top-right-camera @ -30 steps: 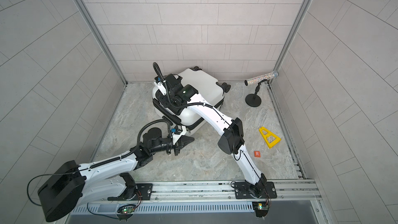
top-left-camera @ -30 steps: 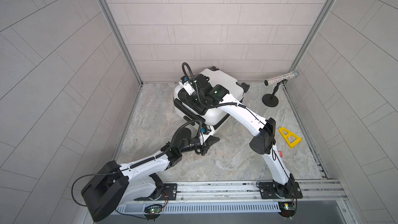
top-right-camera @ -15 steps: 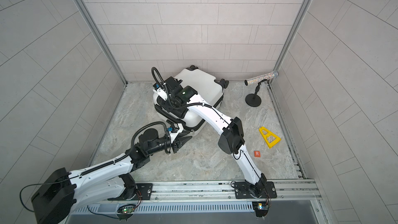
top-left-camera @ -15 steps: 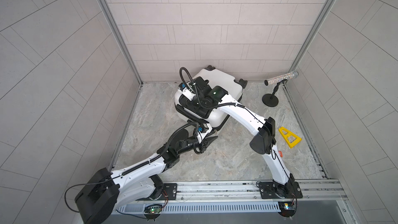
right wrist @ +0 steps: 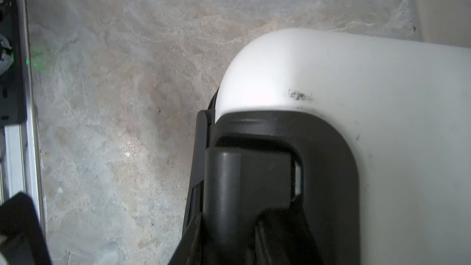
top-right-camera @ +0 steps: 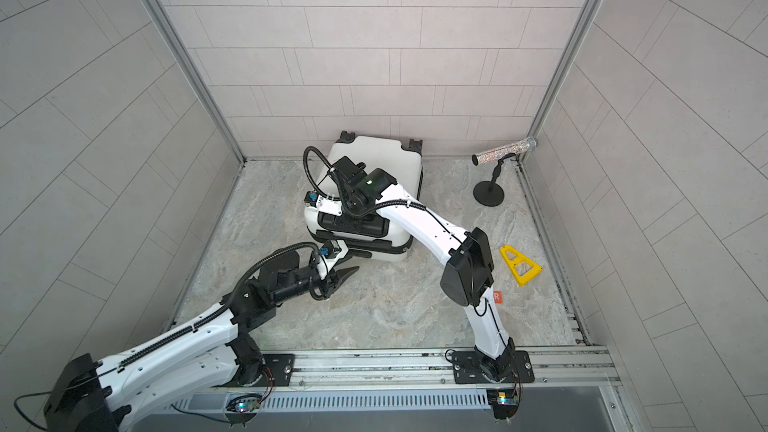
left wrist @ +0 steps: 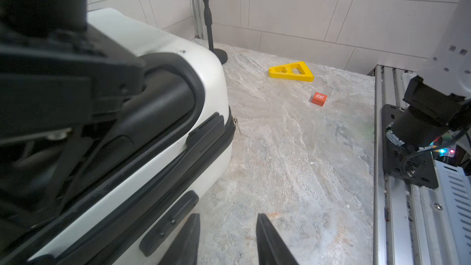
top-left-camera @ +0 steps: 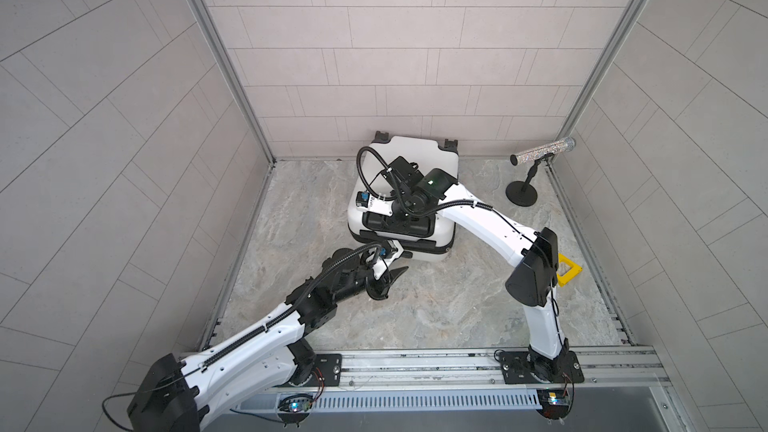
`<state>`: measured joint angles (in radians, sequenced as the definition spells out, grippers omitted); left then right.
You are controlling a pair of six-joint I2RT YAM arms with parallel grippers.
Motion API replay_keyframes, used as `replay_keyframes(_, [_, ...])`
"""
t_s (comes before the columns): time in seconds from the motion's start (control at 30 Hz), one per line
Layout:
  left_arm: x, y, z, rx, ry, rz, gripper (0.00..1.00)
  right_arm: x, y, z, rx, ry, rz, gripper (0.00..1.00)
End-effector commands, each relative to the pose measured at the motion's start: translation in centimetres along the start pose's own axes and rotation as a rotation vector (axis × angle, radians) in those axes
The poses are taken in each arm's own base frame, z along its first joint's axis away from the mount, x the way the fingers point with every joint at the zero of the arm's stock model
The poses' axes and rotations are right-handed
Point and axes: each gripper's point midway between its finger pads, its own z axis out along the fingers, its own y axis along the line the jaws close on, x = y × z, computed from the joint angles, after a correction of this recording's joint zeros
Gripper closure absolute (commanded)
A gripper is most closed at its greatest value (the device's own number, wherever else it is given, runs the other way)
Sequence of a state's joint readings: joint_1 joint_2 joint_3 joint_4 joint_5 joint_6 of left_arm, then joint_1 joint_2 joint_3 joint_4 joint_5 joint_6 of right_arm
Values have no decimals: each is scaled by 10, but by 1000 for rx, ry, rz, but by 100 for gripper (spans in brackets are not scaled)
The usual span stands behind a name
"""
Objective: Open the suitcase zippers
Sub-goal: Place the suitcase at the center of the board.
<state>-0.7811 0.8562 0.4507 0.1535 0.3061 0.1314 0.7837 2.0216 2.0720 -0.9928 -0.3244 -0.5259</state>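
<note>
Nearest the rail, the left gripper (top-left-camera: 392,282) has just let go: its jaws were pinched together a second ago and now stand apart with nothing between them, hovering low over the floor (top-left-camera: 436,309) at about 7 o'clock from the suitcase (top-left-camera: 411,160), just beside its near face.

The suitcase has also swung round. It lay skewed before; now it sits square, wheels at 12 o'clock against the back wall. It lies flat toward the far middle of the floor.

The left wrist view shows the zippers (left wrist: 226,136) as a black band that looks closed along the near side, with a small pull (left wrist: 235,123) hanging at the corner. I judge that most of the unzipping is still to do, and that the freed left gripper is placed to go for that pull.

Farther in, the right gripper (right wrist: 229,225) is clamped on the black handle (right wrist: 244,174) on top of the case, likely steadying it.
</note>
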Motion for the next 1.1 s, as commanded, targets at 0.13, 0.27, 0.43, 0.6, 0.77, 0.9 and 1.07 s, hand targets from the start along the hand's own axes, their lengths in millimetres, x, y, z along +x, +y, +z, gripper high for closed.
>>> replay_keyframes(0.13, [-11, -1, -10, 7, 24, 4, 59, -54, 4, -71, 138, -285, -187, 81])
replay_keyframes(0.27, [-11, -2, -16, 7, 55, 20, 57, -48, 4, -80, 180, -303, -144, 51])
replay_keyframes(0.43, [-18, 0, -22, 5, 119, 52, 55, -42, 8, -91, 192, -324, -115, 33])
replay_keyframes(0.6, [-29, 10, -28, -19, 215, 72, 50, -31, 4, -107, 245, -377, -16, 31])
replay_keyframes(0.77, [-37, 16, -32, 45, 320, 139, 45, 15, -7, -126, 374, -379, 154, 31])
replay_keyframes(0.9, [-47, 19, -33, 153, 408, 241, 45, 65, 0, -142, 433, -393, 284, 32])
replay_keyframes(1.07, [-48, 25, -24, 293, 585, 395, 45, 114, 21, -147, 474, -382, 375, 32])
